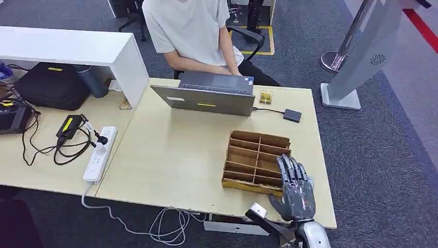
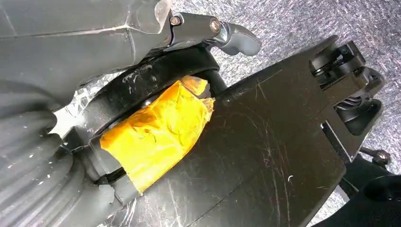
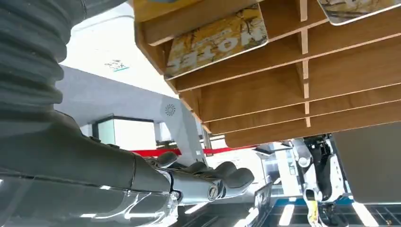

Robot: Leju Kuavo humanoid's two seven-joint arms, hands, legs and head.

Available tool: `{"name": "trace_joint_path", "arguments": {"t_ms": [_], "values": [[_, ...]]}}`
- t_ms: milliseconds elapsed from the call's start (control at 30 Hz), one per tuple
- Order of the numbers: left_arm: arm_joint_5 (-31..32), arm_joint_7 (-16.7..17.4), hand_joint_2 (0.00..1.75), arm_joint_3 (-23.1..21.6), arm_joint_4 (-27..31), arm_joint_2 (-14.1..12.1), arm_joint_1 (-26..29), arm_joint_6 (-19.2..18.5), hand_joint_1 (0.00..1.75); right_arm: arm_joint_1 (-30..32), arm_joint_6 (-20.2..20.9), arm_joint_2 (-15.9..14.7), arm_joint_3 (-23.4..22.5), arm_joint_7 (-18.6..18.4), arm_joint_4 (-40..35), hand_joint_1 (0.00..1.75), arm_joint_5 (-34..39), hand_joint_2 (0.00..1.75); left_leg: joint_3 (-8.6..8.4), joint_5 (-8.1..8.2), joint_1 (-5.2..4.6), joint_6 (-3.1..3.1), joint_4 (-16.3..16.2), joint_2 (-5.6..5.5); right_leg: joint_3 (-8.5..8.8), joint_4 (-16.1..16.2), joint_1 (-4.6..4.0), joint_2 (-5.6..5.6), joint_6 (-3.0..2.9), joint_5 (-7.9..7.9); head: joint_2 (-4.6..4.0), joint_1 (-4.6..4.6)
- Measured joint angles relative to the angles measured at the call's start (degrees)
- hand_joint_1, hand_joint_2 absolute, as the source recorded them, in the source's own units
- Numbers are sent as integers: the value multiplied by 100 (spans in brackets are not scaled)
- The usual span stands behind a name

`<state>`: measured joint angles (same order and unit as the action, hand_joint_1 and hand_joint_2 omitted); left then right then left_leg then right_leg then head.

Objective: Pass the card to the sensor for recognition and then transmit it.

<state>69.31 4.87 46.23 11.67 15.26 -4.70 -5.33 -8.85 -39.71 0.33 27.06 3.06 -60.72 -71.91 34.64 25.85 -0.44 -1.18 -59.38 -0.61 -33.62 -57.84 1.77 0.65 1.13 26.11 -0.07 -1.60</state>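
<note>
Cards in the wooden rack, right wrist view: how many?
2. One yellow patterned card lies in a slot of the wooden rack near its end; a second card is cut off at the picture's edge, in the neighbouring column. More may be hidden.

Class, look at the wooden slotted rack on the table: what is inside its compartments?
The right wrist view shows a yellow-patterned card lying in one slot of the wooden rack, and another card's edge further along. The right hand covers the rack's near corner, so slots there stay unseen.
</note>
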Motion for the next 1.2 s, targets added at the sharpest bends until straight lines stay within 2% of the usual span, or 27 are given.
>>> {"name": "trace_joint_path", "arguments": {"t_ms": [533, 1200], "values": [[-39, -7, 175, 2, 0, 0, 0, 17, 0, 362, -4, -2, -37, 81, -463, 0, 94, 175, 0, 1, 0, 1, 0, 0, -1, 0, 0, -1, 0, 0, 0, 2], [7, -7, 175, 2, 0, 0, 1, 15, 0, 275, -4, 2, -31, 72, -344, 0, 221, 175, 2, 0, 0, 0, 0, 0, 2, 0, 0, 0, 0, 0, 0, 2]]}}
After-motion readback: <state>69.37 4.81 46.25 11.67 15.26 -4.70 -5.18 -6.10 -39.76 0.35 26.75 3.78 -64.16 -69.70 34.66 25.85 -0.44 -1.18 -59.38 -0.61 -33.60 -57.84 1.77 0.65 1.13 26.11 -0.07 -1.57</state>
